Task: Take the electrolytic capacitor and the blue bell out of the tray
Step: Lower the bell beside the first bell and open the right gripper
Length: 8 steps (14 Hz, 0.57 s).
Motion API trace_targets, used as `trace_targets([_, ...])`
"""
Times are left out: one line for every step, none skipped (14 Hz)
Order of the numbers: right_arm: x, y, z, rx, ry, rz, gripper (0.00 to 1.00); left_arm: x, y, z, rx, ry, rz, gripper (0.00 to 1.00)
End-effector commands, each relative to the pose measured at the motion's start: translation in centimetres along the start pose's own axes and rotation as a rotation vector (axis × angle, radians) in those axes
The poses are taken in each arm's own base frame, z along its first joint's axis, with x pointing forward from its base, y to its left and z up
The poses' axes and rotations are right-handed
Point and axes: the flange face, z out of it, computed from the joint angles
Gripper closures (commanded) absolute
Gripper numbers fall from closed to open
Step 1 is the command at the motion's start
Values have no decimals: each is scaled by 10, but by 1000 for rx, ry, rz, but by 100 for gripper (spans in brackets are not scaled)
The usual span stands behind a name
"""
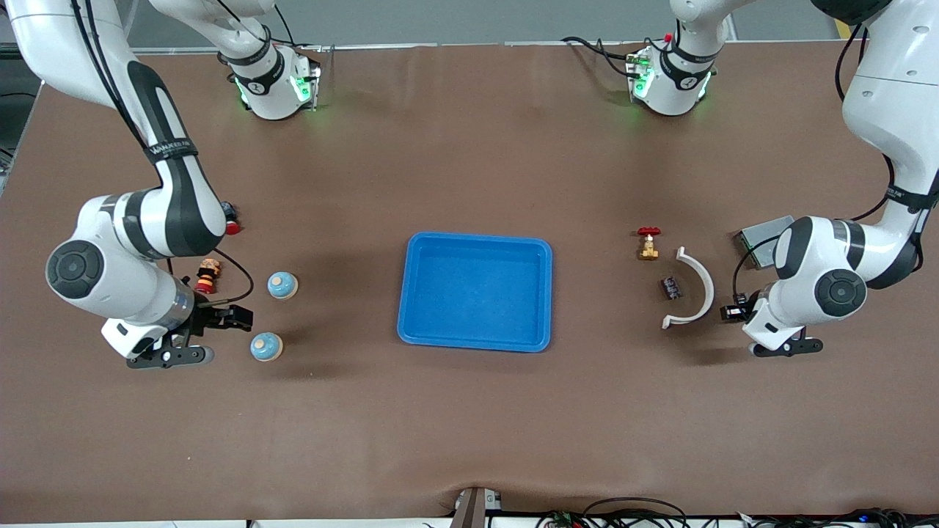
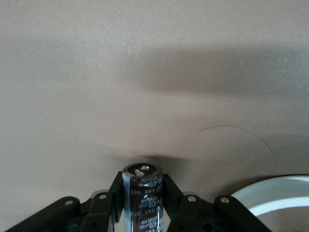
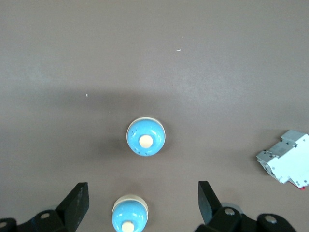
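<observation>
My left gripper [image 1: 786,346] [image 2: 143,181] is shut on a dark brown capacitor [image 2: 143,193], low over the table at the left arm's end, beside a white arc. The held capacitor is hidden in the front view. A second small dark capacitor [image 1: 670,287] lies on the table beside the arc. Two blue bells with cream knobs stand at the right arm's end, one [image 1: 282,285] [image 3: 145,137] farther from the front camera than the other [image 1: 265,346] [image 3: 129,216]. My right gripper [image 1: 172,357] [image 3: 142,193] is open above the table, and in its wrist view the nearer bell sits between its fingers.
A blue tray [image 1: 475,293] sits mid-table with nothing in it. The white arc [image 1: 697,287] [image 2: 275,193], a brass valve with a red handle [image 1: 648,243] and a grey box [image 1: 759,238] are at the left arm's end. A striped toy [image 1: 207,275] and a grey breaker [image 3: 285,162] lie near the bells.
</observation>
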Motion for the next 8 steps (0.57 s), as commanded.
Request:
trace_targets([-9, 5, -20, -5, -7, -10, 0, 4, -3, 5, 5, 20, 5, 97])
trace_targets([-11, 6, -24, -6, -16, -5, 0, 4, -7, 6, 10, 19, 0, 96])
trace_targets([-13, 8, -31, -7, -14, 2, 0, 4, -7, 7, 10, 20, -1, 95])
trace_targets([-13, 9, -34, -9, -11, 5, 0, 4, -6, 7, 9, 21, 0, 94])
trace_targets([-14, 20, -34, -7, -10, 26, 0, 5, -7, 8, 6, 22, -3, 93])
trace_targets([-13, 25, -36, -6, -7, 25, 0, 5, -8, 10, 5, 20, -5, 92])
trace_targets([-12, 24, -39, -8, 1, 21, 0, 7, -8, 10, 4, 23, -6, 86])
trace_targets([-12, 25, -42, -9, 9, 23, 0, 7, -7, 10, 3, 24, -5, 86])
